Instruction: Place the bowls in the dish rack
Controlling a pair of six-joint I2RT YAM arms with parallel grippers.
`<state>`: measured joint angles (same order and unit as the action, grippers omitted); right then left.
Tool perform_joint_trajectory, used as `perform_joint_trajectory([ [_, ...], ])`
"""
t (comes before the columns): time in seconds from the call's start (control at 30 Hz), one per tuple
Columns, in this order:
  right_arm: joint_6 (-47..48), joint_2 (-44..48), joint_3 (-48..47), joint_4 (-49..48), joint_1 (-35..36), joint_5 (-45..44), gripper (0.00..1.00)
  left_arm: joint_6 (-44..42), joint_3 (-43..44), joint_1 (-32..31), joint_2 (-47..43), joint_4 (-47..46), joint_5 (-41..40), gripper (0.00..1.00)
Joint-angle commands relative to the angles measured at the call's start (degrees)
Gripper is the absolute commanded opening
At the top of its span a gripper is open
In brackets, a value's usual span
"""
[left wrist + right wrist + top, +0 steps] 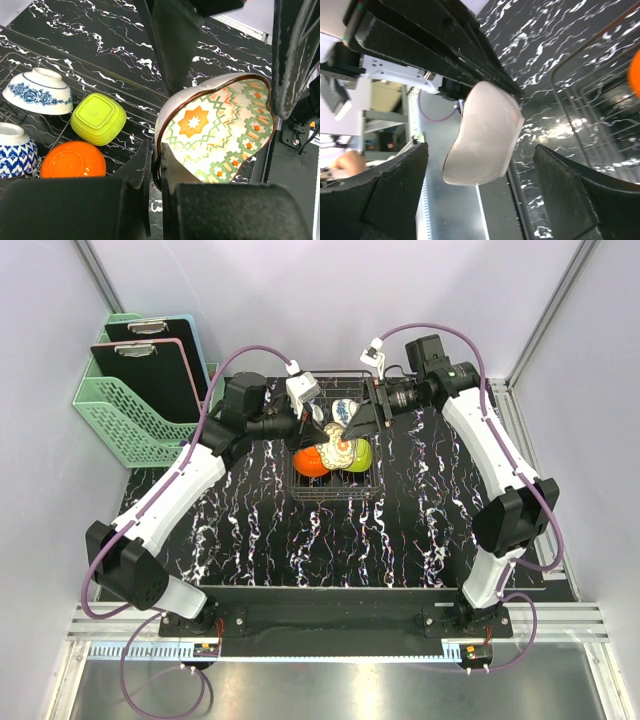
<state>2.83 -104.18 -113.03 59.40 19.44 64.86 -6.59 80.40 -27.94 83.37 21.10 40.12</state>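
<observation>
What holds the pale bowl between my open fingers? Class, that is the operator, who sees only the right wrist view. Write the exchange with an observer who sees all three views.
Observer: The left gripper is shut on the rim of that patterned bowl.
Operator: Is anything inside it?
Observer: No, the inside only bears an orange and green pattern.
Operator: What is in the dish rack?
Observer: Four bowls, bottoms up: an orange bowl, a lime green bowl, a blue floral bowl and a blue zigzag bowl.

Four bowls (72, 160) inverted in dish rack (330, 492); patterned bowl (215, 130) tilted.
</observation>
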Motion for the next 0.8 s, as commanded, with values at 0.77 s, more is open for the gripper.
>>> perform_joint_trajectory([
  [0.77,-5.0,1.2,5.1,-6.7,0.2,16.4,0.57,-0.3,1.4,0.2,-0.6,-4.3,1.3,0.00],
])
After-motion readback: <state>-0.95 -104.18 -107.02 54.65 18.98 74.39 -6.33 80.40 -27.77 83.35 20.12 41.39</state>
